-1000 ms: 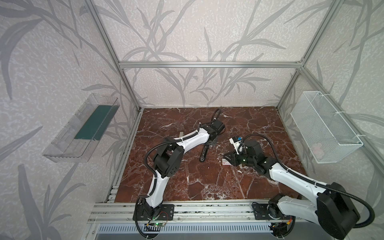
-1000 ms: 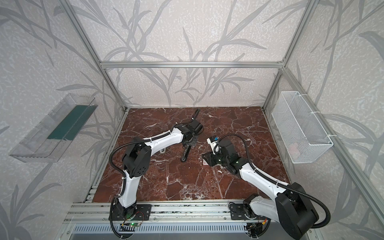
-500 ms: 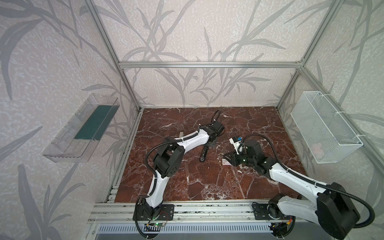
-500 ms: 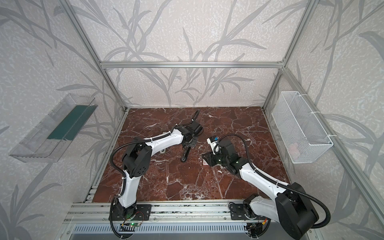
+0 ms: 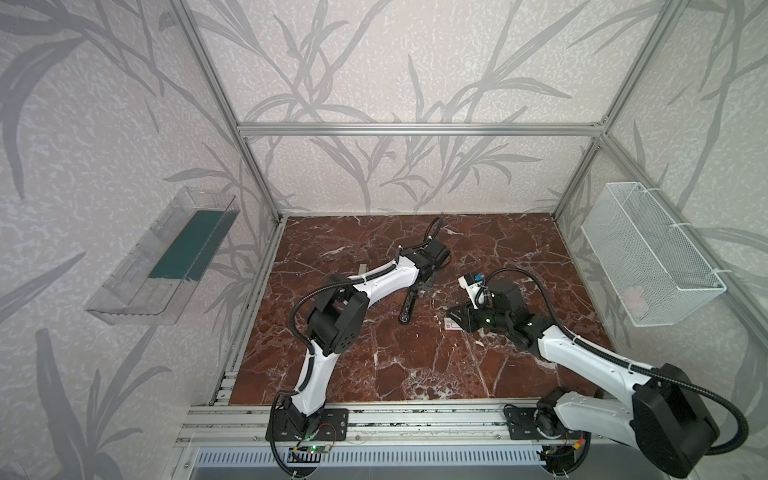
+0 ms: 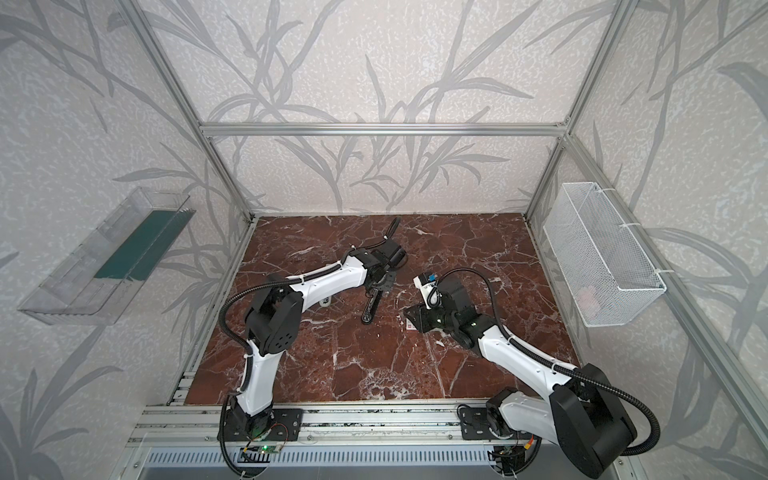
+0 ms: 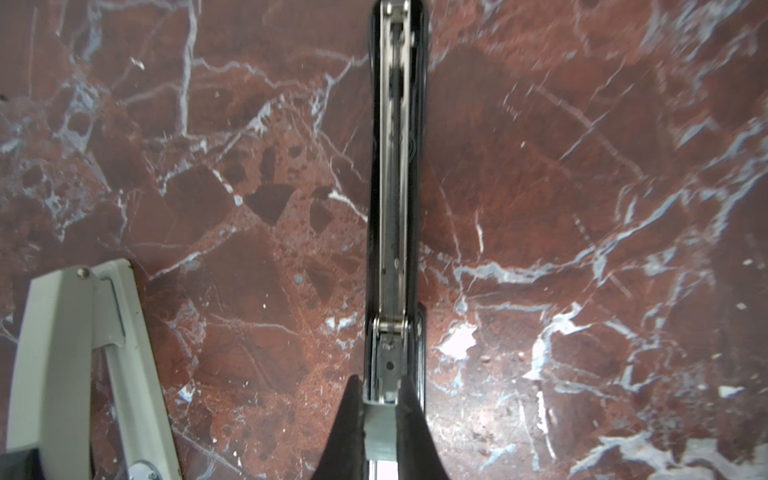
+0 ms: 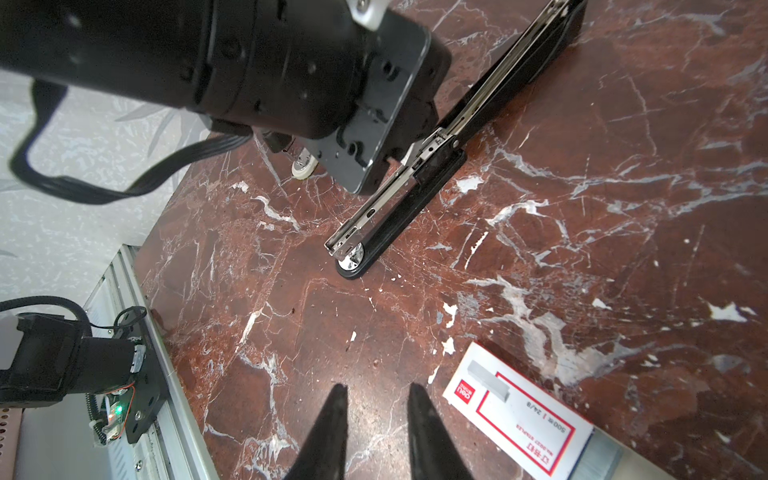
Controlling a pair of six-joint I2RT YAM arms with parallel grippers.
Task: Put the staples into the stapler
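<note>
Red-brown marbled tabletop (image 5: 415, 365). Lying on it: black stapler (image 8: 399, 216), mid-table, base flat. White, red-printed staple box (image 8: 515, 411) nearby. Pale grey stapler (image 7: 62, 353) beside the black one.

A lab test cell: aluminium frame (image 5: 415, 129), wallpapered panels (image 5: 415, 62), marble-look tabletop (image 5: 415, 353).

The left gripper (image 7: 381, 380) holds a strip of staples over the black stapler (image 7: 397, 166); its open metal channel runs toward 12 o'clock. A grey stapler (image 7: 62, 353) lies at the gripper's 8 o'clock.

White box (image 8: 515, 419): red "deli" logo, "STAPLES", "500"; other print too small.
</note>
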